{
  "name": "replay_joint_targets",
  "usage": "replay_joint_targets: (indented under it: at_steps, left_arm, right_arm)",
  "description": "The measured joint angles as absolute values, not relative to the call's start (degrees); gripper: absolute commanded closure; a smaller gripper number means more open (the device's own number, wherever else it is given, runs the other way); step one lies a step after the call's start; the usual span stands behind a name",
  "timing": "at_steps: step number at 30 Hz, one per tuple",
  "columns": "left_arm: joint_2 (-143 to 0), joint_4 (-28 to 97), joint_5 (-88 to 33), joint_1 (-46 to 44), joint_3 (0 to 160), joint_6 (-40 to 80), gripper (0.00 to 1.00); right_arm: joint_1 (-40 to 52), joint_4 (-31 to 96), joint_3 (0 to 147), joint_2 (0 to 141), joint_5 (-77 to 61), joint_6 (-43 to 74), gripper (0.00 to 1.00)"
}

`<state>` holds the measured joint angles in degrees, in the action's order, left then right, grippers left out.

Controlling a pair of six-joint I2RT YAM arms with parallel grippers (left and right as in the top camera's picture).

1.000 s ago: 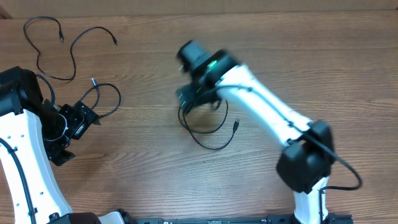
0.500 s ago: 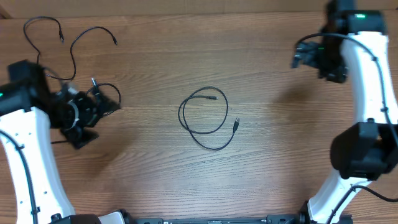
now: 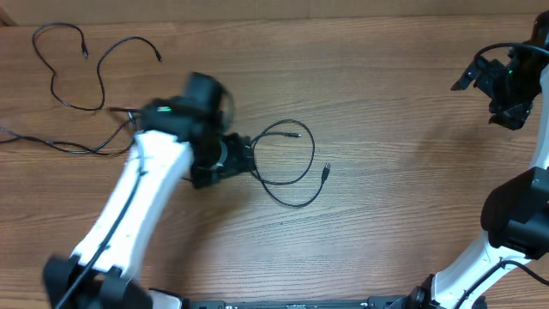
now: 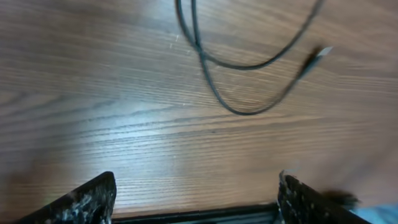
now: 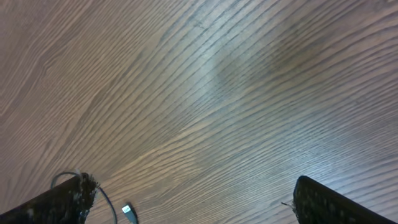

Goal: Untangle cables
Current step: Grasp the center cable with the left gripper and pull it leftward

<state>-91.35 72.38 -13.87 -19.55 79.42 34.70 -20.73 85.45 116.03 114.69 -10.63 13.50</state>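
Observation:
Three thin black cables lie apart on the wooden table. One forms a loose coil (image 3: 283, 163) at the centre, its plug (image 3: 326, 171) at the lower right. My left gripper (image 3: 243, 160) stands open just left of that coil, with nothing between its fingers. In the left wrist view (image 4: 196, 194) the coil's loop (image 4: 249, 65) and plug (image 4: 317, 55) lie ahead of the fingertips (image 4: 93, 199). A second cable (image 3: 69, 81) winds at the far left back. A third (image 3: 51, 144) runs stretched from the left edge towards the left arm. My right gripper (image 3: 504, 86) is open at the far right.
The right wrist view (image 5: 193, 200) shows bare wood, with a bit of cable (image 5: 106, 202) and a small plug (image 5: 127, 210) near its left finger. The table's front edge (image 4: 199, 214) shows dark just behind the left fingers. The white left arm (image 3: 137, 206) crosses the front left.
The left arm swung from the left side to the centre, beside the coil. The small loop at the left is now partly hidden by the left arm. The right arm left the coil for the far right.

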Motion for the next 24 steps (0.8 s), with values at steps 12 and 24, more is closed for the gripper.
replay_joint_targets:
  at_steps: [12, 24]
  left_arm:
    - [-107.28, 60.73, -9.13, -27.03, 79.11, 43.55, 0.16]
    - [-116.05, 56.62, -6.50, -27.14, 79.09, 45.01, 0.46]
  right_arm:
    - [-20.73, 85.41, 116.05, 114.69, -11.25, 13.52, 0.00]
    - [-20.73, 85.36, 116.03, 114.69, -11.60, 13.52, 0.00]
